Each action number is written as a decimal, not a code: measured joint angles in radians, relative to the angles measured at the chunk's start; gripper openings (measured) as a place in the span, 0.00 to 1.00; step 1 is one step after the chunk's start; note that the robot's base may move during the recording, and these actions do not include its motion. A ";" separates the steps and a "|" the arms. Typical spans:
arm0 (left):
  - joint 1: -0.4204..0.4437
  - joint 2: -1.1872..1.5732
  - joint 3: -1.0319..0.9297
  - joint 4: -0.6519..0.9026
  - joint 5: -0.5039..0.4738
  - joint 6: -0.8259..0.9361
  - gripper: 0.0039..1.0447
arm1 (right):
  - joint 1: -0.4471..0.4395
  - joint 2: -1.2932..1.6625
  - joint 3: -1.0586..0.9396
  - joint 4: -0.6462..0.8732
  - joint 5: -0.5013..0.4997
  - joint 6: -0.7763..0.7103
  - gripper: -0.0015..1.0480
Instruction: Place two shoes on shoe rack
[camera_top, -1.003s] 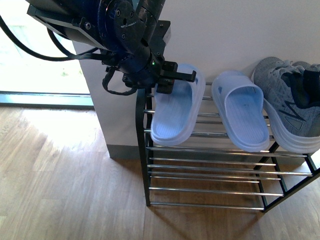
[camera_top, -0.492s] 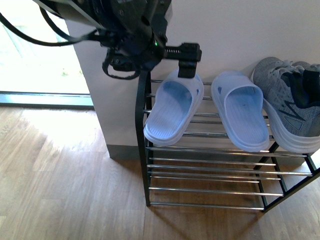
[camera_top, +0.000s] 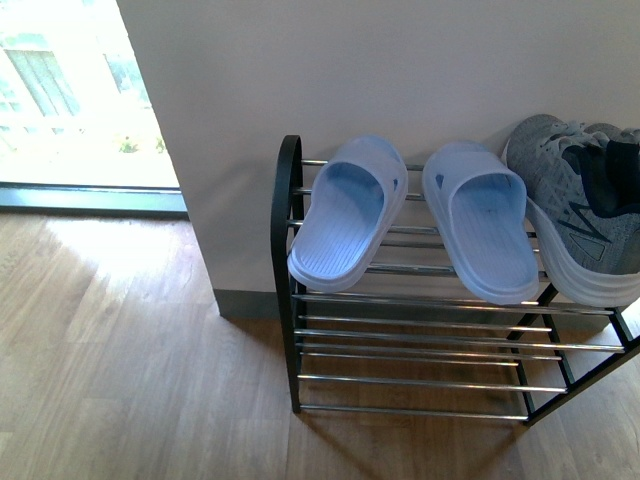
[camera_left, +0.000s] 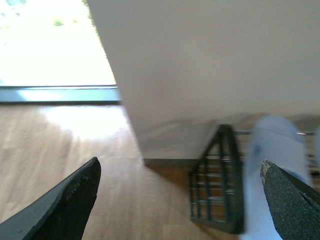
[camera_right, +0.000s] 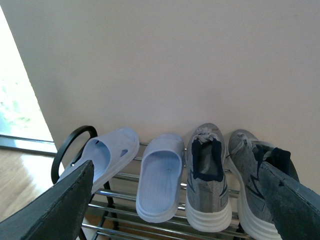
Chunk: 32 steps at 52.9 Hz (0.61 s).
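Both tools (camera_left: 180, 200) (camera_right: 175, 200) open, empty; sandals (camera_right: 159, 175) + sneakers (camera_right: 207, 175) on rack (camera_top: 420, 340), well clear

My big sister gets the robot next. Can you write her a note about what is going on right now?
Left hand: open, holding nothing.
Right hand: open, holding nothing.
On the top tier of the shoe rack: left sandal, right sandal and both sneakers, side by side.
Done: all the shoes are on the rack.
Left: nothing clear; maybe straighten the left sandal, which sits slanted with its heel past the front bar.
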 joint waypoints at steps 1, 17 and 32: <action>0.019 -0.031 -0.031 -0.003 -0.023 0.007 0.91 | 0.000 0.000 0.000 0.000 0.000 0.000 0.91; 0.164 -0.434 -0.563 0.469 0.016 0.106 0.74 | 0.000 0.000 0.000 0.000 0.000 0.000 0.91; 0.216 -0.573 -0.809 0.781 0.102 0.114 0.31 | 0.000 0.000 0.000 0.000 0.000 0.000 0.91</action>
